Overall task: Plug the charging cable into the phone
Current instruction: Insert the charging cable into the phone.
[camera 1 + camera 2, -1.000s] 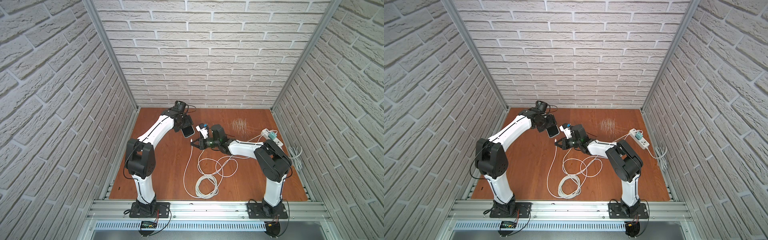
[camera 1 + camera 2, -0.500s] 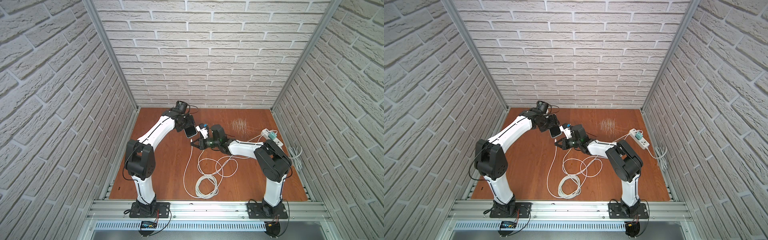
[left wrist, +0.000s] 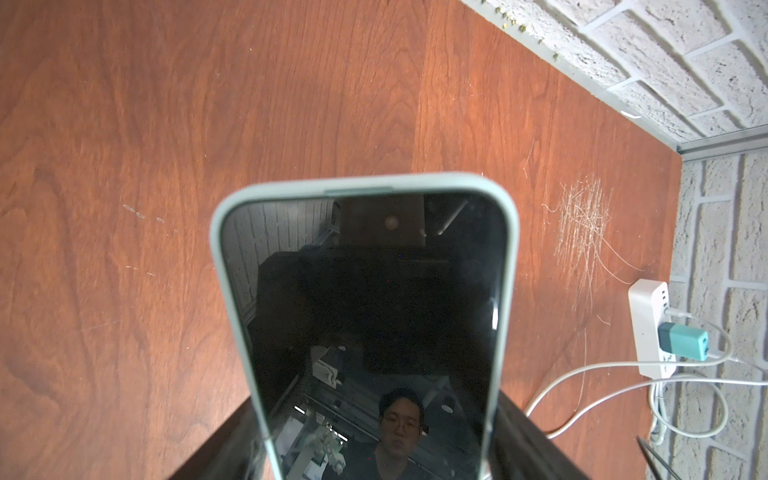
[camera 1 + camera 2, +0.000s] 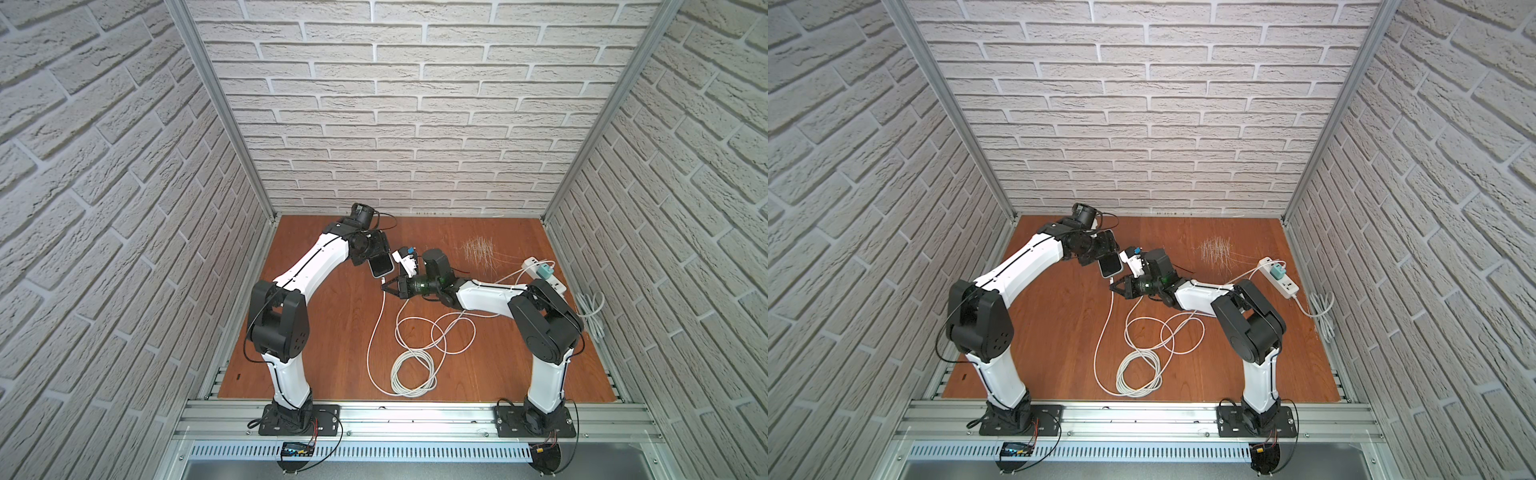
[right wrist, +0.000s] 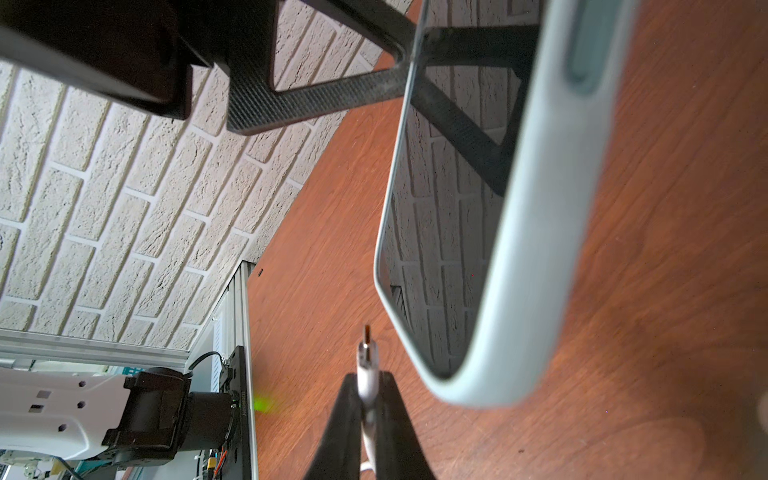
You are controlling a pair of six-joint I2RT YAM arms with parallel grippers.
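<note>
The phone (image 4: 381,267), a dark-screened slab in a pale green case, is up off the reddish wooden worktop (image 4: 324,332). The left gripper (image 4: 375,254) clamps its fingers on either long side of the phone at one end. The other short end juts free, slanting down towards the right arm.

The right gripper (image 5: 368,382) has its black fingers (image 5: 395,415) pinched shut on the white charging cable (image 4: 376,332) just behind its plug (image 5: 367,345). The bare metal tip sticks out beyond them.

In the right wrist view the plug sits just beside the phone's free rounded corner, on the screen side, apart from it. It points roughly along the phone's long axis towards the gripped end, so it is running alongside the glass, not facing the short edge. The left wrist view shows a darker slot in that free edge. It is probably the port opening, though too blurred to be sure.

My judgement: the right arm, the nearer one, must back the plug off and shift it across to face that edge.
</note>
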